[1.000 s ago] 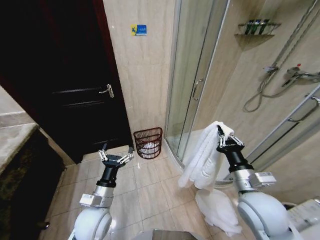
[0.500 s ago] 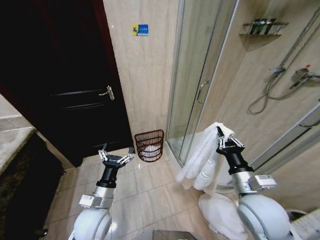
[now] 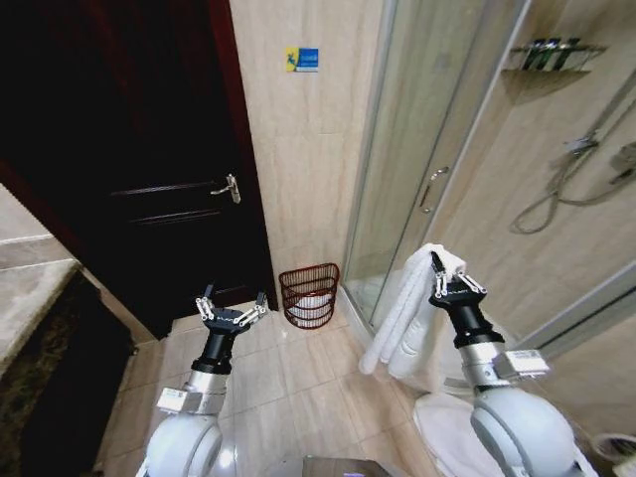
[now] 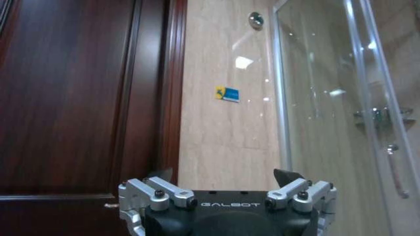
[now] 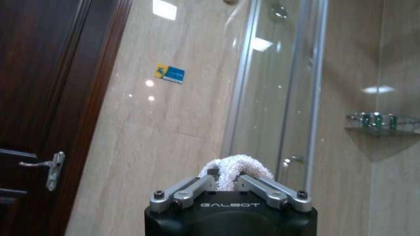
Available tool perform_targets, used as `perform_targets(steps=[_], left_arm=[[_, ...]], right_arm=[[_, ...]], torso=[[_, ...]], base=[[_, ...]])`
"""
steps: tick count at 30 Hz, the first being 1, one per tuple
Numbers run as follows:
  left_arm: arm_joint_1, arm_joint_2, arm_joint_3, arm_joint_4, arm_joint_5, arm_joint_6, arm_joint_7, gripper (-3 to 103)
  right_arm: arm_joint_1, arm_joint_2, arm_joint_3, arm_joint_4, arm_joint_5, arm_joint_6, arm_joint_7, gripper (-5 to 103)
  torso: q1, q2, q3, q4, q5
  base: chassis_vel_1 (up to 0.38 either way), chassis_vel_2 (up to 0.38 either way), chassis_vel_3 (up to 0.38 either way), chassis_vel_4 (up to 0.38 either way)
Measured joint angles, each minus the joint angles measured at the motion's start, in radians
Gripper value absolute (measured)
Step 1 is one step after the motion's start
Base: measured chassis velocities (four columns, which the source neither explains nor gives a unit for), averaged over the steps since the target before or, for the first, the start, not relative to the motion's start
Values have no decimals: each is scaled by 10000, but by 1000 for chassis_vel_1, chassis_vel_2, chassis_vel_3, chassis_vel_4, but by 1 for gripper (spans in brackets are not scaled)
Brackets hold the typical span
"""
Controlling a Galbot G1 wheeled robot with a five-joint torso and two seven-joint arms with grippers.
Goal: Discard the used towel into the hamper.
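White terry towel hangs in long folds right of centre in the head view, its top pinched between the closed fingers of the right claw; the right wrist view shows a tuft bulging above them. The dark red-brown wire hamper stands on the beige tiled floor at centre frame, against the tiled wall between the dark wooden door and glass shower door. The left claw, lower left, is spread wide and empty.
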Motion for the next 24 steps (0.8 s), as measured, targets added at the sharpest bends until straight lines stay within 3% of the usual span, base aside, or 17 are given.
perform_targets(steps=[16, 24], left_arm=[[67, -83, 33, -58, 105, -50, 20, 100], [45, -109, 46, -7, 87, 11, 6, 100]], right_arm=[[-182, -1, 29, 84, -6, 10, 28, 2], [-63, -14, 7, 85, 311, -57, 435, 2]], torso=[[2, 0, 0, -1, -1], [4, -1, 1, 0, -1]], base=[[36, 204, -48, -203], [38, 160, -29, -157]])
